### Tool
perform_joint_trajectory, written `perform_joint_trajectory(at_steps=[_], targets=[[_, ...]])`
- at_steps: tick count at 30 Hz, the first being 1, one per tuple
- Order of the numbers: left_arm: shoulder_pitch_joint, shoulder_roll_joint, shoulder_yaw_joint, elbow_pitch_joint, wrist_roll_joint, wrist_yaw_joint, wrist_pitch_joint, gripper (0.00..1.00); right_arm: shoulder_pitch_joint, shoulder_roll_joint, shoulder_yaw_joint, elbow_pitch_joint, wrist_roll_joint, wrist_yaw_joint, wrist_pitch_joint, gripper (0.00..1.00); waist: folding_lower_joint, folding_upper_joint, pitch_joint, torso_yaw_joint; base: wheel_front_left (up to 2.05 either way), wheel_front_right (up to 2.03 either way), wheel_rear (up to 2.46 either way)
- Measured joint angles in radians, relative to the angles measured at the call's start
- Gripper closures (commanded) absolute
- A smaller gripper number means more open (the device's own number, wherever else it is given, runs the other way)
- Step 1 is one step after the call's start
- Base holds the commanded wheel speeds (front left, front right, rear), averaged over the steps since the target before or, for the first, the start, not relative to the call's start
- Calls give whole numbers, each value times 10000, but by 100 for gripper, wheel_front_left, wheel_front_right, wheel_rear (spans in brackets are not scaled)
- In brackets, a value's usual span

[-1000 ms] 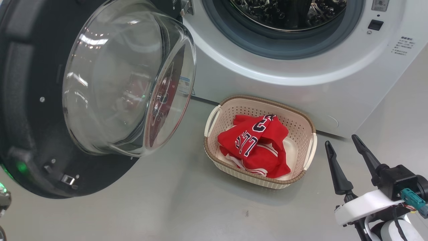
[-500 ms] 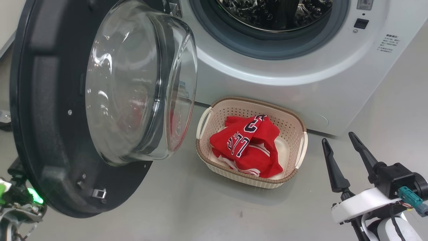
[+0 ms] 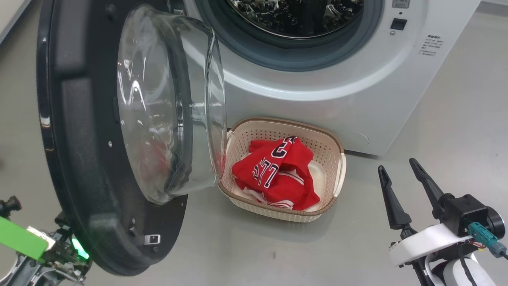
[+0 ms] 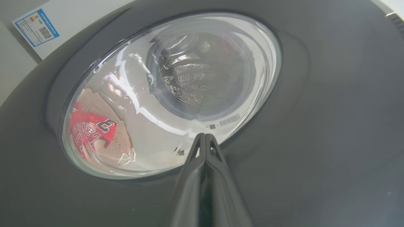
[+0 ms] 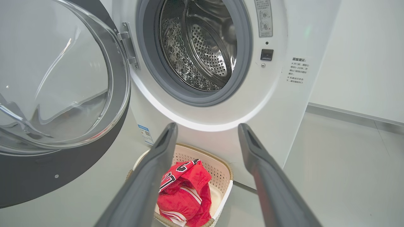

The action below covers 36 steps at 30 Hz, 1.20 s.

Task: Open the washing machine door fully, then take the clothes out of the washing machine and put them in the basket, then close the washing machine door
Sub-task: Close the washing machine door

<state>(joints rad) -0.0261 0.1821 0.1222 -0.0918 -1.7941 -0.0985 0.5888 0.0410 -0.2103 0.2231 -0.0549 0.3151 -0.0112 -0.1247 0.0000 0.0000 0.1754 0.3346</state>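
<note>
Fingers on my left gripper [image 4: 205, 136] are pressed flat together with nothing between them. Their tips sit at the lower rim of the window [image 4: 170, 94] on the outer side of the door [image 4: 315, 94]; I cannot tell if they touch it. My right gripper [image 3: 397, 165] hangs spread wide and empty, well to the right of the basket [image 3: 285, 120]. The door is a big round black disc with a clear bulging glass bowl at its middle. It stands out from the washing machine [image 3: 317, 99] on a hinge [image 5: 127, 44] at the left of the opening. The basket sits on the floor [image 3: 238, 246] just in front of the machine, holding the clothes [image 3: 278, 174]: red, with white bands and navy white-edged lettering, a 3 among it. A blue label [image 4: 36, 27] with a square code sits low on the white front. The print on a sticker [image 5: 296, 71] beside the opening is too small to read.
</note>
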Motion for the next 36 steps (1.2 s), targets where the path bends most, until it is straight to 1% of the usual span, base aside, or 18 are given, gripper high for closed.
perform_joint_trajectory(at_steps=[4, 14, 28, 36], targets=[[117, -111, -261, -295, 0, -35, 150, 100, -19, 46, 10, 48, 0, -2, -56, 0, 0, 0, -19, -270, 0, 0, 0], [332, -255, -466, -732, 0, -38, 259, 100, -130, 219, 86, 151, 29, -2, -140, 0, 0, 0, -32, -1137, 0, 0, 0], [231, -456, -702, -1066, 4, -48, 259, 100, -305, 403, 121, 299, 105, -2, -303, 0, 0, 0, 133, -2747, 0, 0, 0], [-496, -650, -855, -846, 48, -36, 127, 100, -466, 464, 142, 307, 205, 15, -397, 0, 0, 0, 390, -3665, 0, 0, 0]])
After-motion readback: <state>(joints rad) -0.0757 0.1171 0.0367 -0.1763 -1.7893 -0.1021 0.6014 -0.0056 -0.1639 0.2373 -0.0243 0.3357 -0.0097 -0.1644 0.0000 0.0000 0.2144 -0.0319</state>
